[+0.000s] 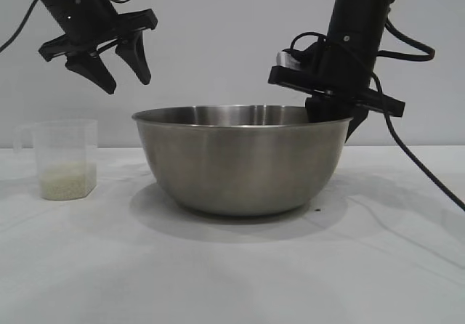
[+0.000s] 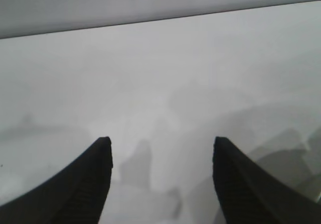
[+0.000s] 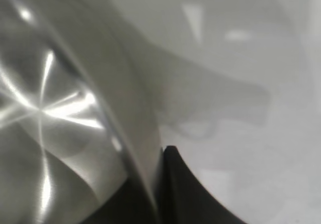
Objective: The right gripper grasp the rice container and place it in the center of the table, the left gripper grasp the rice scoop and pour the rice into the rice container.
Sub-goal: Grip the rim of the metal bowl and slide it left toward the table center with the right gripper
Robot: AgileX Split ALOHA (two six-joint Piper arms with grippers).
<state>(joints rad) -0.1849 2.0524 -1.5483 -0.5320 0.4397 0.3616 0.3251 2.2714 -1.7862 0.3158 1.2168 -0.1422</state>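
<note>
The rice container point(image 1: 240, 160), a wide steel bowl, stands in the middle of the white table point(image 1: 232, 280). My right gripper point(image 1: 336, 119) straddles its right rim, shut on the wall, with one finger inside and one outside. In the right wrist view the right gripper point(image 3: 153, 179) pinches the rice container point(image 3: 60, 108), the outer finger point(image 3: 185, 194) lying against the wall. The rice scoop point(image 1: 65, 157), a clear cup, stands at the left with rice point(image 1: 67, 180) in its bottom. My left gripper point(image 1: 127, 86) hangs open and empty above the gap between scoop and bowl; in its own view the left gripper point(image 2: 161, 140) shows only bare table point(image 2: 160, 73) between its tips.
Black cables point(image 1: 421, 164) trail from the right arm down to the table at the right. A pale wall stands behind the table.
</note>
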